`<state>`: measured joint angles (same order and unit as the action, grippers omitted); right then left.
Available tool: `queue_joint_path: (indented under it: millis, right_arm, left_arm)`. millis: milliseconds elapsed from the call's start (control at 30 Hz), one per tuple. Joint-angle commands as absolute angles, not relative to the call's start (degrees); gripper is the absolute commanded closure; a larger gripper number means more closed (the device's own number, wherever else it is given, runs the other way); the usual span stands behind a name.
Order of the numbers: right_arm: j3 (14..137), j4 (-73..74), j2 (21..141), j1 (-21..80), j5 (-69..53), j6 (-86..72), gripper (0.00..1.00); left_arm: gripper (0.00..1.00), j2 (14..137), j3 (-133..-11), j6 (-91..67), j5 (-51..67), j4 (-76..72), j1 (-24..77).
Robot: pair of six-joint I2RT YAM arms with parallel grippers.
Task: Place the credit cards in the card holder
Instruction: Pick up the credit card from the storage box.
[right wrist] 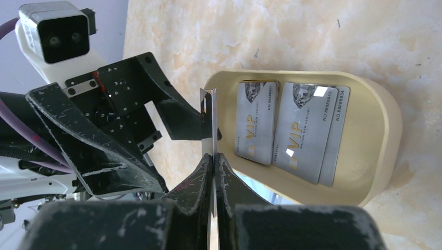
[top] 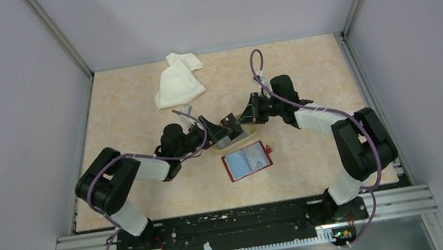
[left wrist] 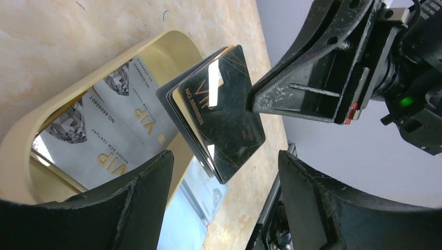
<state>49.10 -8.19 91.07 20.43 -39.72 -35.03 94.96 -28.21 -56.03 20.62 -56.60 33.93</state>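
Top view, centre crowded: left pincer [top: 219, 133] and right pincer [top: 239, 120] meet over the tan dish [right wrist: 388, 125], with the card stack [left wrist: 221, 112] between them, so access from above is blocked. The card holder [top: 247, 160] lies open just below the dish. A white cloth [top: 178, 79] lies upper left. The counter [top: 302, 68] is bare upper right and lower left.

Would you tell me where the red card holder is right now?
In the top view the card holder lies open on the table, just nearer the bases than the tan dish.
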Motion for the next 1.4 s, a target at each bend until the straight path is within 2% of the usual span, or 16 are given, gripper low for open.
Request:
queue_joint_path:
  millis: [0, 667, 867, 1033, 1233, 1367]
  right_arm:
    - [48.86, -11.99, 88.77, 20.0, -41.85, -36.04, 1.0]
    - [48.52, -13.62, 90.55, 19.95, -44.91, -38.35, 1.0]
    - [48.69, -12.83, 91.59, 19.96, -44.11, -37.74, 1.0]
    - [49.07, -11.54, 92.39, 19.96, -42.83, -36.78, 1.0]
    - [49.35, -10.5, 93.28, 19.98, -41.79, -35.92, 1.0]
    - [49.45, -10.08, 93.73, 20.08, -41.36, -35.61, 1.0]
  left_arm:
    - [0.21, 97.12, -30.31, -57.89, 22.02, -60.02, 33.6]
    - [0.21, 103.81, -32.75, -64.11, 22.83, -67.47, 33.66]
    - [0.27, 104.7, -33.27, -65.01, 23.31, -68.68, 33.61]
    - [0.28, 105.37, -33.83, -65.45, 23.52, -68.81, 33.62]
    - [0.41, 106.43, -33.99, -66.52, 23.93, -70.46, 33.66]
    - [0.6, 106.93, -34.01, -67.06, 24.04, -71.25, 33.66]
